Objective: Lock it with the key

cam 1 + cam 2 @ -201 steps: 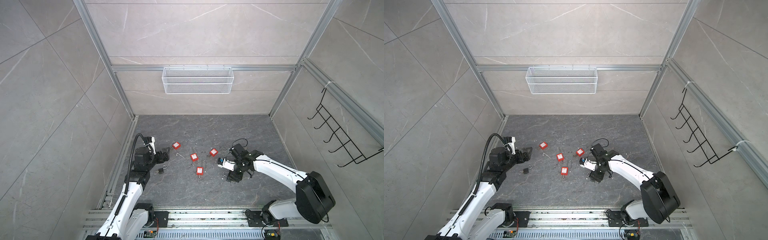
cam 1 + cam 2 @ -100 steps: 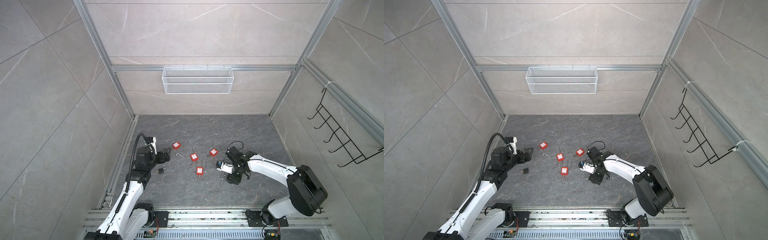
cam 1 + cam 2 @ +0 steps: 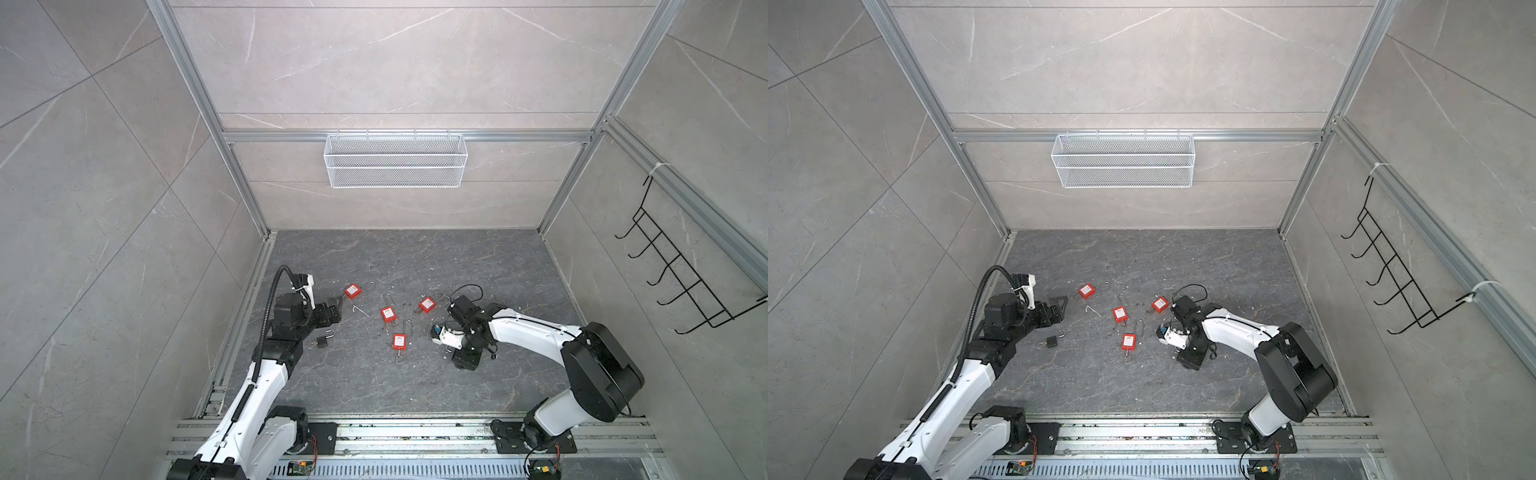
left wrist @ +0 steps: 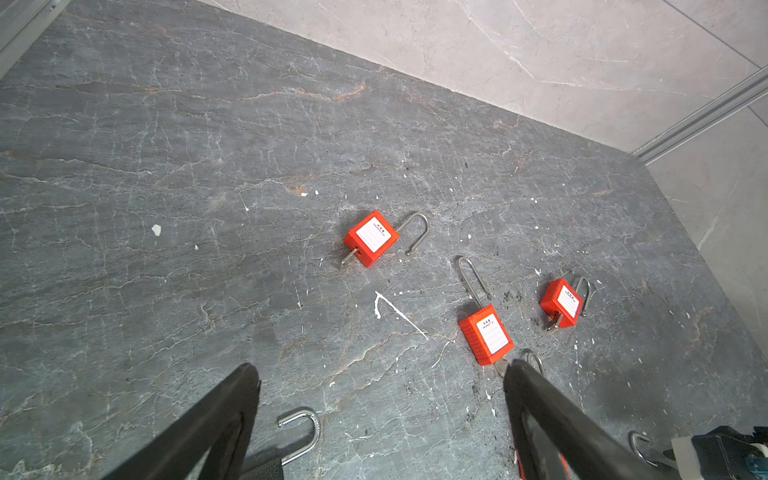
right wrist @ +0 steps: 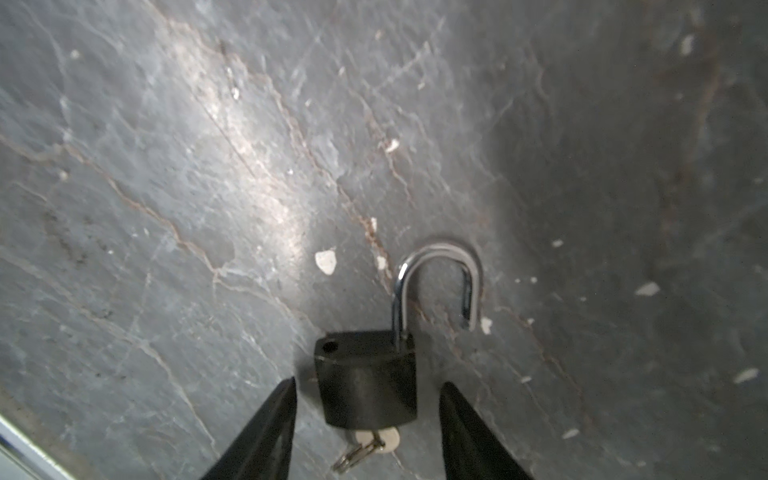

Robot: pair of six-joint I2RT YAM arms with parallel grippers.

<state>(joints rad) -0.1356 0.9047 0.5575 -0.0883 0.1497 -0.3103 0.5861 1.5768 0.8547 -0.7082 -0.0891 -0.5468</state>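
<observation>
Black padlock [image 5: 365, 374] is lying flat on the tabletop [image 5: 166, 187], right under the right arm, and it's not locked yet. Its shackle [image 5: 436, 251] is popped up and swung off to the side. The free leg hangs over bare stone and the hole it should drop into sits empty. The key [image 5: 386, 438] is already in the bottom of the body, with a little ring dangling off it, so that part looks sorted.

Right claw [image 5: 368, 382] is down low with its fingers apart, one on either side of the lock body. I can see a sliver of tabletop on both sides, so I'd say it's straddling the lock, not gripping it. Left claw [image 4: 380, 365] is spread wide and holding nothing, hovering near a second black padlock [image 3: 322, 342], which is also open. Four red padlocks [image 3: 387, 313] are scattered between the arms, and neither claw is touching them.

My read is that this is basically just the start. What's left is to get hold of the body, swing the shackle back over its hole and press it home, then turn the key if this lock needs it. In both top views the lock is mostly hidden under the right wrist, so no extra info there.
</observation>
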